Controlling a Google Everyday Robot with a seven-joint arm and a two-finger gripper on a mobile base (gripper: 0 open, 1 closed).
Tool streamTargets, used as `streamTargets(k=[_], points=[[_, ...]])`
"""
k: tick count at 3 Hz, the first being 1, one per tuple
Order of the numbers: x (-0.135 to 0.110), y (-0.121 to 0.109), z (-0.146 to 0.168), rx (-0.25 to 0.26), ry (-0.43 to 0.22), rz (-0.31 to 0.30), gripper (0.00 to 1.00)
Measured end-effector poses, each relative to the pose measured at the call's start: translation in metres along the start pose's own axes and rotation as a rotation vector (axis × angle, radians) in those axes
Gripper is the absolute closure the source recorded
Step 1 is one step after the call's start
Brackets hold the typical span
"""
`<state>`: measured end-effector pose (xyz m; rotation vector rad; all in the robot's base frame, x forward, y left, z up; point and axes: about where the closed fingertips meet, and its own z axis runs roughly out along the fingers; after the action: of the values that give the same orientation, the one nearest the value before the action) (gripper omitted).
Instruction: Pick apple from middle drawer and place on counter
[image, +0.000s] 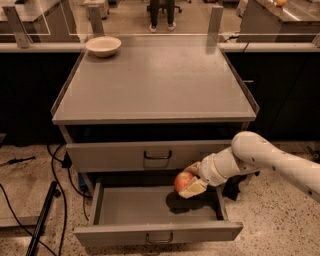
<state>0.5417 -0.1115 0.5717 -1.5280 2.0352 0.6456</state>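
The red-orange apple (183, 181) is held in my gripper (189, 181), lifted above the floor of the open middle drawer (140, 210), with its shadow on the tray below. My white arm (265, 160) reaches in from the right. The gripper's pale fingers (193, 188) close around the apple's right side. The grey counter (155, 80) lies above, beyond the taller-fronted shut drawer (150, 155).
A cream bowl (103, 46) stands at the counter's far left corner. Thin raised rims run along the counter's sides. Cables and a dark pole (42, 220) lie on the floor at the left. Pale benches with clear panels stand behind.
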Motion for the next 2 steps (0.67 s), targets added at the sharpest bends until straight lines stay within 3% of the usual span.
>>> streamTargets(k=[1,2], points=[[-0.013,0.008,-0.013,-0.017,-0.017,0.002,1.00],[-0.041,0.022,-0.046,-0.016,-0.032,0.006,1.00]])
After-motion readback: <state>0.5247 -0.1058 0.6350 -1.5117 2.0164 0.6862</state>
